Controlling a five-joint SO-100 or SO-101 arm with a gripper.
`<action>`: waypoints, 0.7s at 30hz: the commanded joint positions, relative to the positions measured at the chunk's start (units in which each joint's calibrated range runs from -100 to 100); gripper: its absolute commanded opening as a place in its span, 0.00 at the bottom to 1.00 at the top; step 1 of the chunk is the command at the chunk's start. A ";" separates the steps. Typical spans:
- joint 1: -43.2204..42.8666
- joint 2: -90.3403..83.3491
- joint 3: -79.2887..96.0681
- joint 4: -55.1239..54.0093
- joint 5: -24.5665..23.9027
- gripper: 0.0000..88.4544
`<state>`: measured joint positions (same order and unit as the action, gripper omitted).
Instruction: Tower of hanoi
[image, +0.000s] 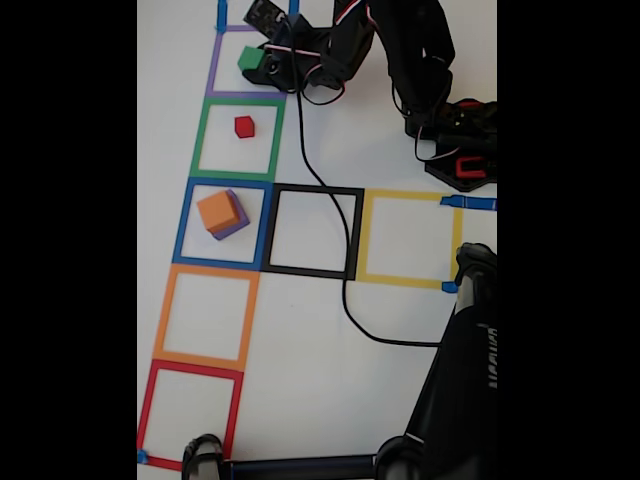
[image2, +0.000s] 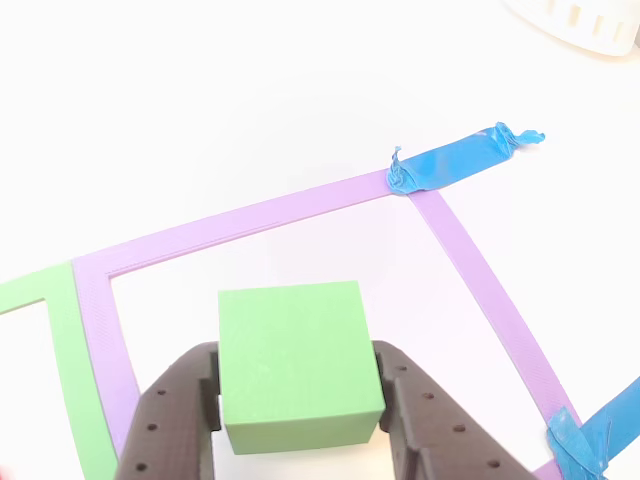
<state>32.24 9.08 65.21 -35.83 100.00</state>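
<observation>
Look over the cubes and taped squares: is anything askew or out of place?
The orange cube sits skewed on the purple cube in the blue square, leaving one purple corner sticking out. The blue tape at the purple square's corner is crumpled. The green cube sits straight in the pincer.

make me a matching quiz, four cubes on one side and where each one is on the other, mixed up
Cubes:
1. green cube
2. red cube
3. orange cube
4. purple cube

Places:
A. in the blue square, under another cube
B. alone in the green square
C. between the fingers, at the purple square
D. in the blue square, on top of another cube

Pairs: 1-C, 2-B, 3-D, 4-A
</observation>
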 joint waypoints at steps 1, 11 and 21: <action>-2.14 -13.48 -2.39 13.16 0.00 0.06; -5.97 -39.80 -16.39 58.50 0.00 0.05; -11.63 -44.08 -56.57 109.11 0.00 0.05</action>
<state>23.00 -32.80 25.72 56.63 100.00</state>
